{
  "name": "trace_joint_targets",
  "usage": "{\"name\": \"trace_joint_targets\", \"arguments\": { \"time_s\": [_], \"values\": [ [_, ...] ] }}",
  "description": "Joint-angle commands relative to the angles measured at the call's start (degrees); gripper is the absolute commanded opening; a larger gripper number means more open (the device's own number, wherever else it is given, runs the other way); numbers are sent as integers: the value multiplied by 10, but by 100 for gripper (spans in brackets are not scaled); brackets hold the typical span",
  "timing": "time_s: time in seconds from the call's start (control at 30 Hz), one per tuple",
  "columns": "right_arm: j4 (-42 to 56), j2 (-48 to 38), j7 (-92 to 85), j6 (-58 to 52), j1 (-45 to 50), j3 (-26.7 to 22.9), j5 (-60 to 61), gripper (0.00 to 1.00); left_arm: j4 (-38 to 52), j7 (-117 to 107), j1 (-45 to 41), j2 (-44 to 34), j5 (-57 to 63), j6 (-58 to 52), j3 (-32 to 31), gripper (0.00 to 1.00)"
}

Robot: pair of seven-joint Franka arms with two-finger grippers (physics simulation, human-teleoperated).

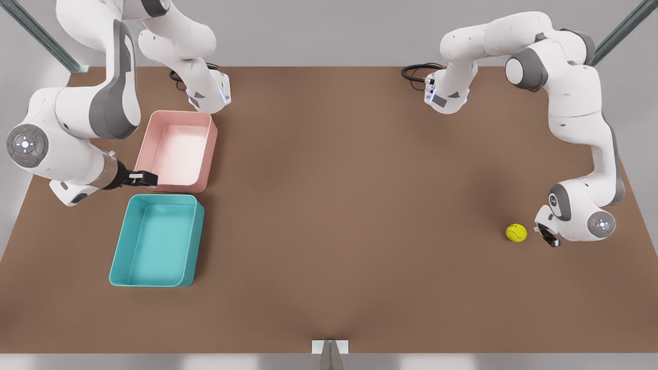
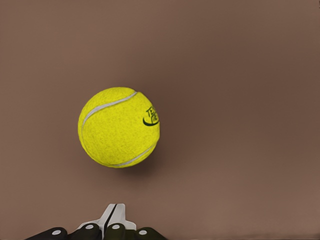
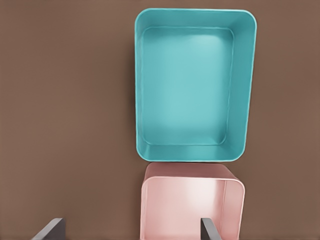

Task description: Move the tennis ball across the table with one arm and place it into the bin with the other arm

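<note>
The tennis ball, yellow-green with a pale seam, rests on the brown table at the front view's right. My left gripper sits just beside it, apart from it, fingers shut together on nothing. The teal bin stands empty at the front view's left. My right gripper hovers open over the near rim of the pink tub, close to the gap between the two tubs.
The pink tub stands directly behind the teal bin, almost touching it. Black cables lie near the arm base at the back. A wide stretch of bare table separates the ball from the bins.
</note>
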Motion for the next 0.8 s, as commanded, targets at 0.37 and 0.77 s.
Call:
{"name": "trace_joint_targets", "arguments": {
  "time_s": [0.37,0.77],
  "values": [
    [8,6,-3,-1,0,-6,0,100,2,-522,-58,-1,43,16,-202,21],
    [8,7,-1,-1,0,-5,0,100,61,-931,-169,-251,-159,-383,8,100]
  ]
}}
